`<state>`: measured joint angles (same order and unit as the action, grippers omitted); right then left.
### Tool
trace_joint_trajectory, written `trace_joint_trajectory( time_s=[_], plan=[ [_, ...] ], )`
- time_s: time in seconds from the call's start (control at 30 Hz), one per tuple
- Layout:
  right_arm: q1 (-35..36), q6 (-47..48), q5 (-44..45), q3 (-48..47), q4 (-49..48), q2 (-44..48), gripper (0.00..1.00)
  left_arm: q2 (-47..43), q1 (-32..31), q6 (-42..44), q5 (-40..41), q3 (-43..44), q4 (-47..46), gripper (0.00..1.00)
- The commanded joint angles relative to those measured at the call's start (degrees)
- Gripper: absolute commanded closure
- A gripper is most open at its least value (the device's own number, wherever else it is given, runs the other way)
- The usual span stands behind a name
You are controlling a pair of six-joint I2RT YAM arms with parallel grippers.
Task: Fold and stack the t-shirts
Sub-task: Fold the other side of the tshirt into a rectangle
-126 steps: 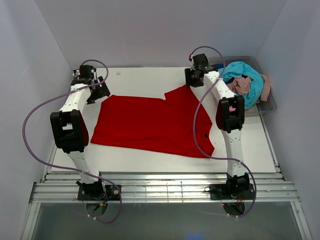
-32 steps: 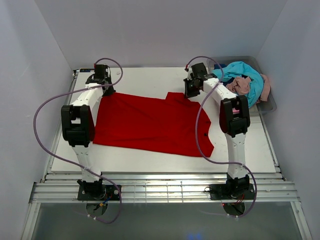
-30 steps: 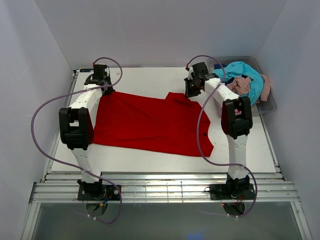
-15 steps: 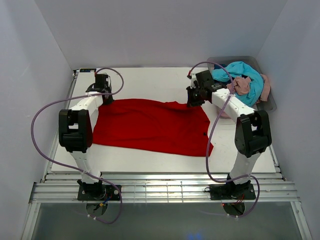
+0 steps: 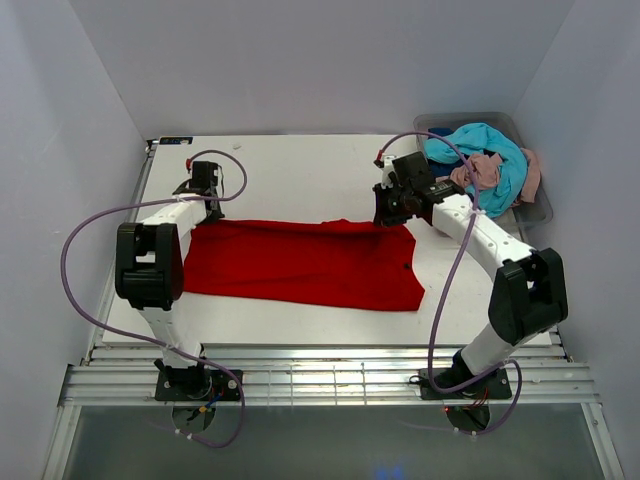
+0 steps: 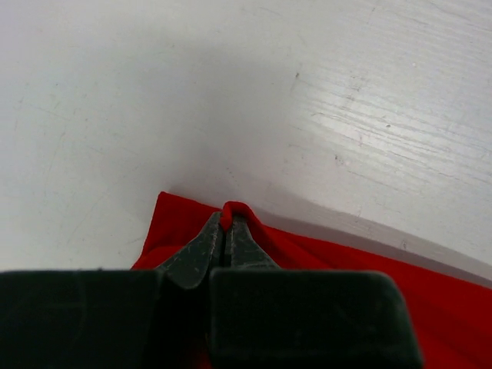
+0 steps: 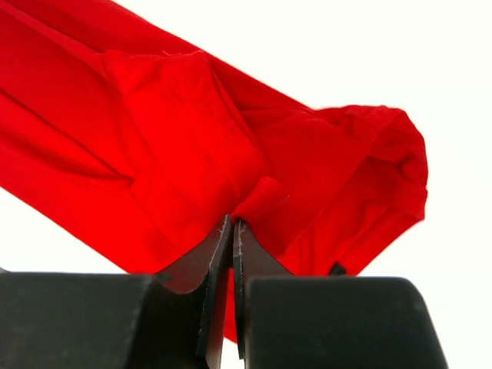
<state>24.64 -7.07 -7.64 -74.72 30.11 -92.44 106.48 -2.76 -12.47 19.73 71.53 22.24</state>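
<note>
White tabletop (image 5: pixel 300 170) under us; our left gripper (image 6: pixel 227 221) and right gripper (image 7: pixel 232 224) each pinch the far edge of the red t-shirt (image 5: pixel 300 263). Cloth looks soft, limp and light, so we'd grip at the corners.

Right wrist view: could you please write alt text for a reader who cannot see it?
Two dark fingers pinch a fold of a bright red t-shirt, shut tight on the cloth. The rest of the shirt spreads creased beyond them, against a white table.
</note>
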Motion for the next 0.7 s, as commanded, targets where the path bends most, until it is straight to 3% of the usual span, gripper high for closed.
trace_joint_trajectory(
  time_s=[0.0, 0.47, 0.53, 0.6, 0.63, 0.67],
  plan=[
    [0.93, -0.93, 1.40, 1.50, 1.62, 3.84, 0.92, -4.52, -0.05, 0.43, 3.83, -1.12, -0.88, 0.94],
    [3.57, -3.30, 4.56, 10.82, 4.26, 9.74, 0.92, -6.28, -3.21, 1.92, 9.18, -6.75, -0.36, 0.94],
    [3.83, -3.65, 6.40, 12.84, 4.43, 9.83, 0.92, -5.93, -4.43, 1.92, 11.73, -6.67, 1.13, 0.77],
    [3.92, -4.18, 7.37, 14.07, 5.48, 9.39, 0.92, -5.40, -5.05, 1.05, 15.23, -6.14, 4.02, 0.38],
    [4.01, -4.79, 9.72, 14.60, 5.75, 9.30, 0.92, -4.97, -5.32, -0.87, 16.56, -5.53, 5.26, 0.13],
    [3.92, -5.06, 10.36, 14.95, 5.93, 8.95, 0.92, -4.88, -5.32, -1.93, 17.70, -5.26, 7.62, 0.06]
  ],
)
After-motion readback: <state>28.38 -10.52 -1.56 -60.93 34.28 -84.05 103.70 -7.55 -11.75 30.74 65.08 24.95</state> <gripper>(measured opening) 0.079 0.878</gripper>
